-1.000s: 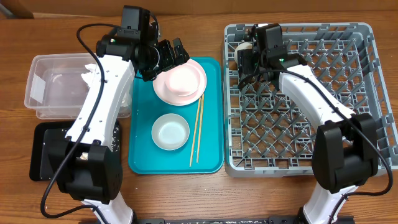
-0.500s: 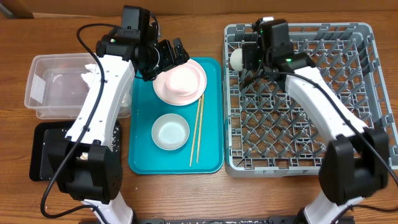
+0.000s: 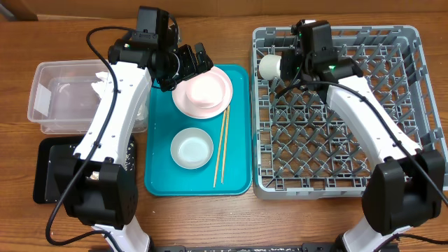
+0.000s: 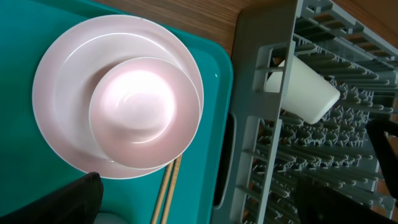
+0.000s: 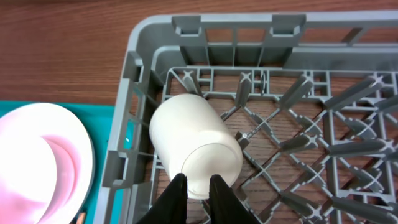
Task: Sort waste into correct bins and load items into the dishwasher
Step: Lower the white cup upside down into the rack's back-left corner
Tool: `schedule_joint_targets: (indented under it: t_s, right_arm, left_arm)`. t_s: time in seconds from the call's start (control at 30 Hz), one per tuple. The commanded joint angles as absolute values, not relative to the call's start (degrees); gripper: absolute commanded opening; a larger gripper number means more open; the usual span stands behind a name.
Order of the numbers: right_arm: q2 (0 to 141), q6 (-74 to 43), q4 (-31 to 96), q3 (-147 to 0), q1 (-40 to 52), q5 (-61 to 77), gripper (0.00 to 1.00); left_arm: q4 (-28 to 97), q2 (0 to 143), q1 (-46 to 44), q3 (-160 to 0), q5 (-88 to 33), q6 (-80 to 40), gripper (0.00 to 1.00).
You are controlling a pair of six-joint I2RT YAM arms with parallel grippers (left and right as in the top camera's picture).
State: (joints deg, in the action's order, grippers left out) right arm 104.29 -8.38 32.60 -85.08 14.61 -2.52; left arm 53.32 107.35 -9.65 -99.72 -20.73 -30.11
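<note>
Wooden surface (image 3: 210, 217) with two arms, overhead and wrist views.

Grey dish rack (image 3: 308, 168): stands on the right half of the surface.

Teal serving tray (image 3: 161, 154): lies just left of the rack.

Clear tub (image 3: 63, 98): at the far left, with the black tray (image 3: 45, 168) directly in front of it, partly hidden by the left arm.

Pink plate (image 3: 222, 84): lies at the far end of the teal tray and carries one whitish bowl (image 3: 203, 91) at its centre. A second bowl (image 3: 192, 148) sits upright on the tray nearer the robot.

Left tool (image 3: 198, 59): hangs over the far left rim of the plate. Its fingers are spread wide and grasp nothing.

Right tool (image 5: 198, 180): hangs over the rack's far left corner. Its fingers are narrowly parted just beside the end of the cup. The left wrist view shows a gap between tool and cup, so the cup is released.

Crumpled napkin (image 3: 101, 84): lies at the right end of the tub.

White cup (image 3: 269, 66): lies on its side among the pegs in the rack's far left corner.

Chopsticks (image 3: 221, 147): lie side by side lengthwise on the teal tray, right of the second bowl, their far ends at the plate's rim.
</note>
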Motion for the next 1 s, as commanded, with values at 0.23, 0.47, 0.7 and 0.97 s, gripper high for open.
schedule_joint_targets:
  t_s: [0.23,0.47,0.7,0.97]
  right_arm:
    - [108.4,-9.0,32.1,-85.5,14.4,-2.9,0.16]
    - [111.3,-9.0,31.3,-85.5,14.5,-2.8,0.19]
    - [110.4,-8.9,26.9,-85.6,14.6,3.4,0.22]
    - [109.4,-8.5,22.8,-85.6,14.6,9.3,0.36]
  left_arm:
    - [53.4,106.8,-9.8,-100.5,-20.1,-30.2,1.0]
    - [53.4,106.8,-9.8,-100.5,-20.1,-30.2,1.0]
    - [53.4,106.8,-9.8,-100.5,-20.1,-30.2,1.0]
    - [53.4,106.8,-9.8,-100.5,-20.1,-30.2,1.0]
